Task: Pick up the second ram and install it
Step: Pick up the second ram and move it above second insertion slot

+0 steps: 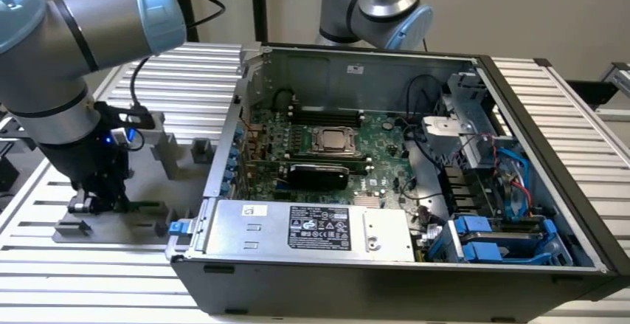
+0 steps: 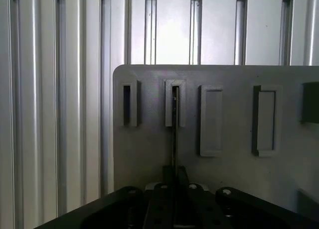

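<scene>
Exterior view: the tool (image 1: 99, 204) is seen low over the bench (image 1: 99, 280), with the open computer case (image 1: 394, 280) off to the exterior view's right of it. The second ram (image 1: 147, 206) is glimpsed as a green strip right at the tool. Wrist view: the tool (image 2: 175, 176) is closed on the second ram (image 2: 174, 134), seen edge-on as a thin dark line running ahead of the tool into a narrow slot of the grey fixture (image 2: 234, 169).
</scene>
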Controlling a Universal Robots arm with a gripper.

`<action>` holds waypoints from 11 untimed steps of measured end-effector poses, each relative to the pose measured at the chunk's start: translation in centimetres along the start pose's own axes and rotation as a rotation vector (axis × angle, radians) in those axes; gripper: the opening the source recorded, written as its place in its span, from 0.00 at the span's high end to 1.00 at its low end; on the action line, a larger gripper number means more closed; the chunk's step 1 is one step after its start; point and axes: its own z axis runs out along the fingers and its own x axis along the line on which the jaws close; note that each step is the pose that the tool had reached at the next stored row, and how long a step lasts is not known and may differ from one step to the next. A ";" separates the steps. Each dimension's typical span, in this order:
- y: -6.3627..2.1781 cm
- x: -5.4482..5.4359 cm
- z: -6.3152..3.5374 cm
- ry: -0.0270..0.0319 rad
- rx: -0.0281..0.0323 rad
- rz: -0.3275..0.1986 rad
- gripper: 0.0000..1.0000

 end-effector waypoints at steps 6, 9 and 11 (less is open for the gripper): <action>0.00 0.0 0.00 0.0000 0.0000 0.000 1.00; 0.00 0.0 -0.18 0.0001 -0.0002 0.000 1.00; 0.01 0.0 -0.63 0.0000 -0.0001 0.000 1.00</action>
